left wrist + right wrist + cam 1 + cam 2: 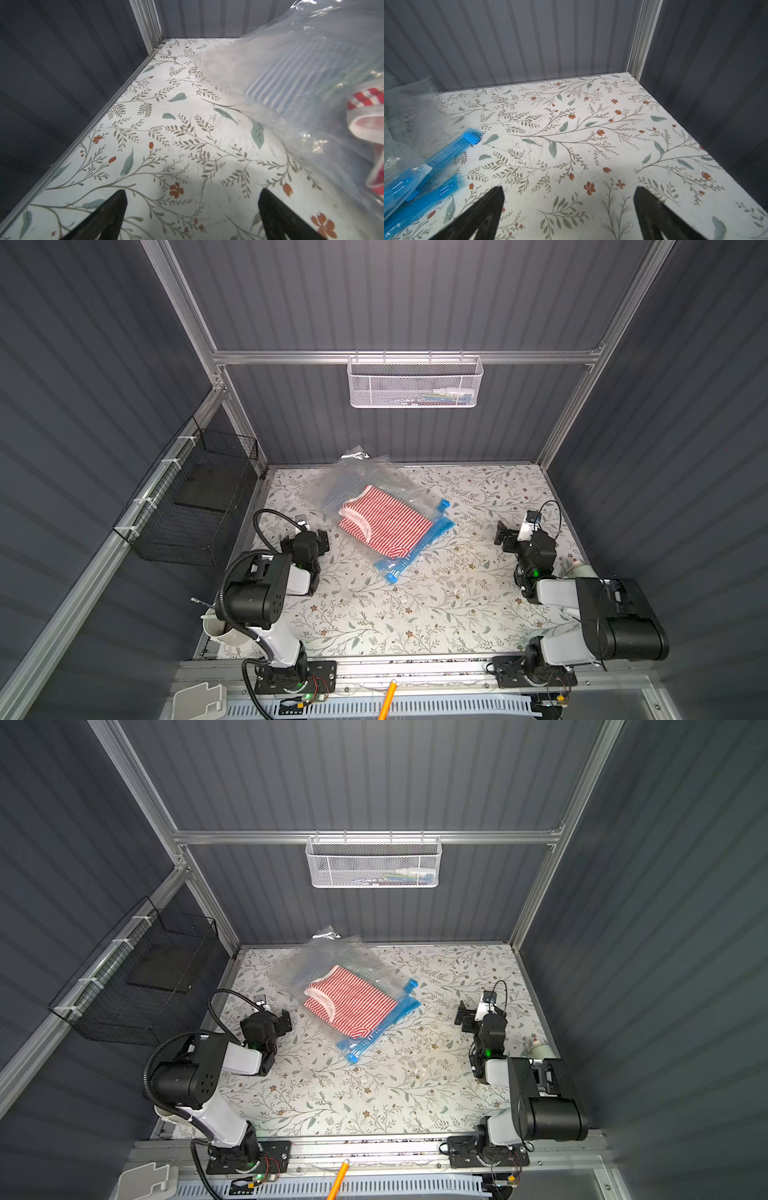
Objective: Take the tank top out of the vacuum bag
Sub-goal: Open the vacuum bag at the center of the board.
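A clear vacuum bag point(356, 475) point(322, 957) with a blue zip strip point(419, 549) point(446, 151) lies on the floral table, back centre. The red-and-white striped tank top point(384, 518) point(351, 1002) is folded inside it. In the left wrist view the bag's plastic point(291, 72) and a bit of the tank top point(365, 99) show off to one side. My left gripper point(322, 539) point(192, 195) stands open just left of the bag, touching nothing. My right gripper point(503, 536) point(569, 191) is open to the right of the bag, well apart from it.
A blue-and-white striped cloth point(345, 489) lies in clear plastic under the bag's far end. A white mesh basket point(415, 383) hangs on the back wall, a black wire basket point(195, 506) on the left wall. A white cup point(220, 630) and a bottle point(579, 570) stand by the arms.
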Available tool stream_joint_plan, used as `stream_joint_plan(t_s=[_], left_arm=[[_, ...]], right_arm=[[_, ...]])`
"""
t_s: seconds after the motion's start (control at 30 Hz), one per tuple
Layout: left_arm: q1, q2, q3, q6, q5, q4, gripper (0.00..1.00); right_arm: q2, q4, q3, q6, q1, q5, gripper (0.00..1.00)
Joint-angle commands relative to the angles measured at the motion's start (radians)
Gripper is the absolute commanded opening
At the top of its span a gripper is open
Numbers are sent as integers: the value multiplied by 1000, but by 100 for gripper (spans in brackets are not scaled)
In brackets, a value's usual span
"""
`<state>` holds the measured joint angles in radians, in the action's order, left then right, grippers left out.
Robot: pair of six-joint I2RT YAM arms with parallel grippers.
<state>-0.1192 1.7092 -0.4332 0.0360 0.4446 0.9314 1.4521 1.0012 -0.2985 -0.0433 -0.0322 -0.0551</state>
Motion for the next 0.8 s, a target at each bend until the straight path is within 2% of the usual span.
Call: stream_joint_plan(t_s=[0.0, 0.77], left_arm=[[-6, 11, -18, -18, 11, 30, 100], [-5, 12, -20, -18, 9, 26, 100]], right_arm=[[11, 4, -16, -3, -5, -2, 99], [13, -24, -30, -14, -23, 27, 99]])
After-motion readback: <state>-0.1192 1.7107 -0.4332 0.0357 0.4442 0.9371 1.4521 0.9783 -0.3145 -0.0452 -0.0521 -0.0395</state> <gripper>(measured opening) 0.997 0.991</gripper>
